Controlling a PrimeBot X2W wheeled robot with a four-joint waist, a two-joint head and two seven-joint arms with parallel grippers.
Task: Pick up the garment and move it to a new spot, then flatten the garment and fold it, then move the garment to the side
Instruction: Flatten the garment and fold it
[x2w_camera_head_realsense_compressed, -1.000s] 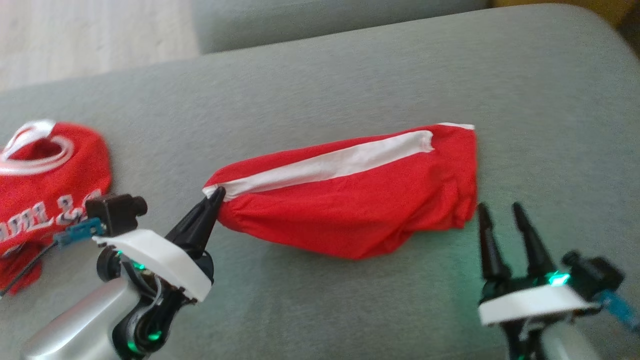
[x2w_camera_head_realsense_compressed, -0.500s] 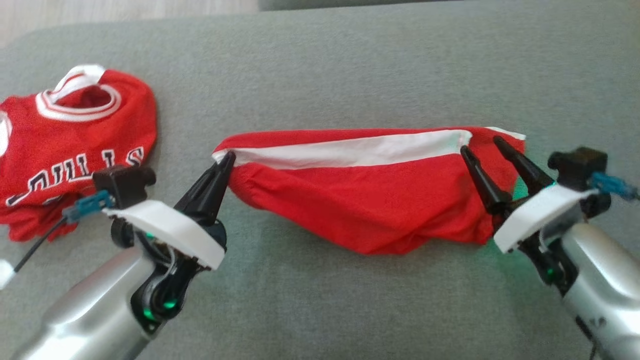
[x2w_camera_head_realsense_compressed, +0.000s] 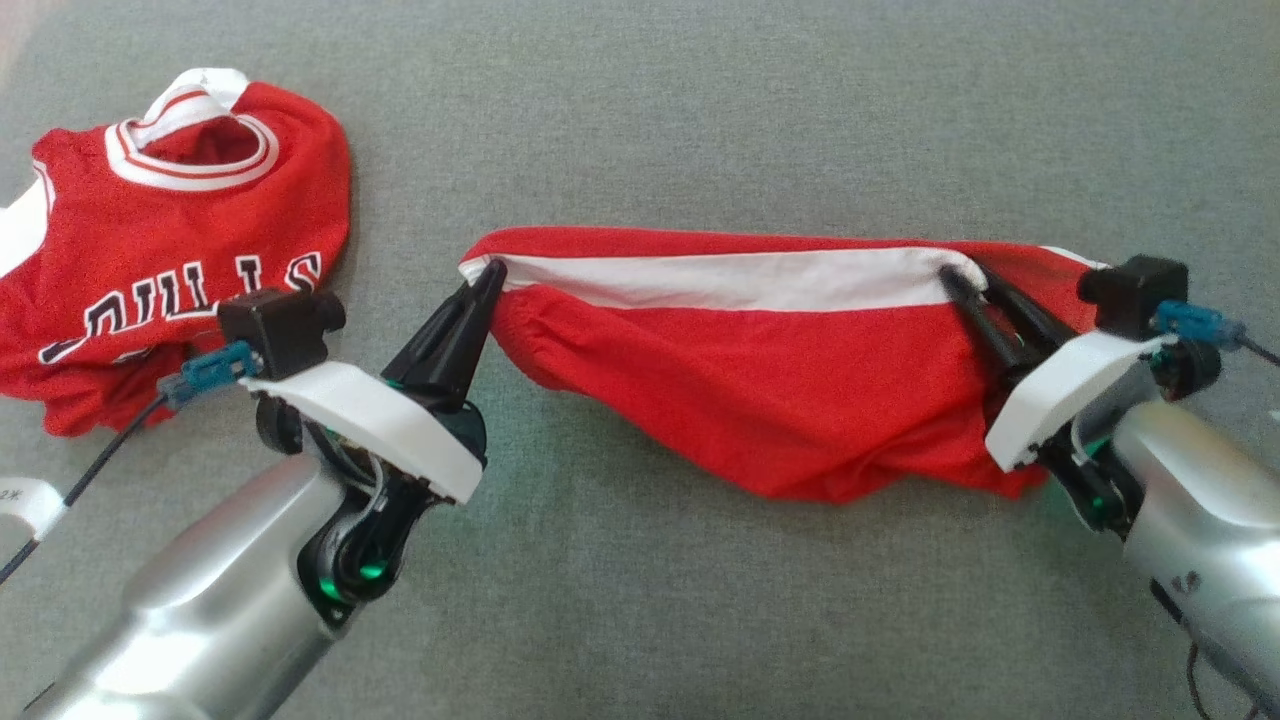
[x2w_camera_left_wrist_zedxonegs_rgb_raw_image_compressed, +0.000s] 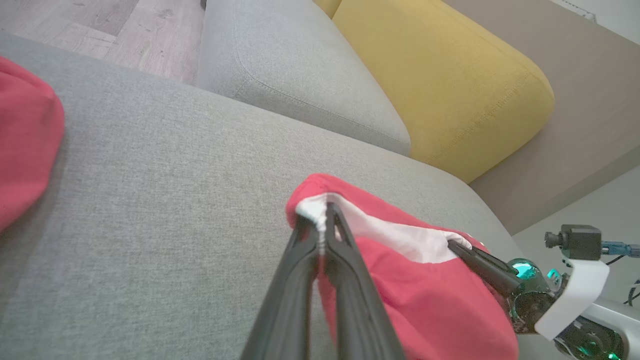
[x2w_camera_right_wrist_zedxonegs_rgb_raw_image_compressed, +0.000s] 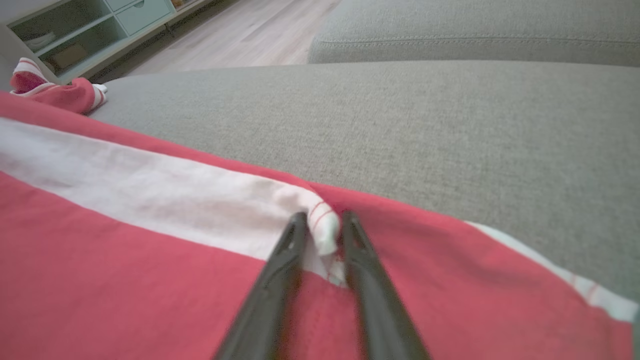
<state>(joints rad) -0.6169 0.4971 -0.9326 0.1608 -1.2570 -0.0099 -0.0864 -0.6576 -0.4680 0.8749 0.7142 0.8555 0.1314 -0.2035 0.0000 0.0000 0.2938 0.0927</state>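
Observation:
The garment (x2w_camera_head_realsense_compressed: 760, 400) is a pair of red shorts with a white band, stretched left to right on the grey sofa seat (x2w_camera_head_realsense_compressed: 700, 120). My left gripper (x2w_camera_head_realsense_compressed: 492, 270) is shut on the left end of the white band, seen close up in the left wrist view (x2w_camera_left_wrist_zedxonegs_rgb_raw_image_compressed: 325, 210). My right gripper (x2w_camera_head_realsense_compressed: 965, 272) sits at the band's right end. In the right wrist view its fingers (x2w_camera_right_wrist_zedxonegs_rgb_raw_image_compressed: 322, 217) are closing on a small bunch of white fabric from both sides. The garment (x2w_camera_right_wrist_zedxonegs_rgb_raw_image_compressed: 125, 280) sags between the two grippers, and its lower part rests on the seat.
A red jersey (x2w_camera_head_realsense_compressed: 170, 250) with white lettering lies crumpled at the left of the seat. Another grey cushion (x2w_camera_left_wrist_zedxonegs_rgb_raw_image_compressed: 300, 80) and a yellow cushion (x2w_camera_left_wrist_zedxonegs_rgb_raw_image_compressed: 440, 85) lie beyond the seat. A shelf unit (x2w_camera_right_wrist_zedxonegs_rgb_raw_image_compressed: 90, 25) stands on the wood floor past the seat's edge.
The head camera has tilted down. My right gripper has moved from open beside the garment's right end onto the white band and is closing around it. The left gripper keeps its hold.

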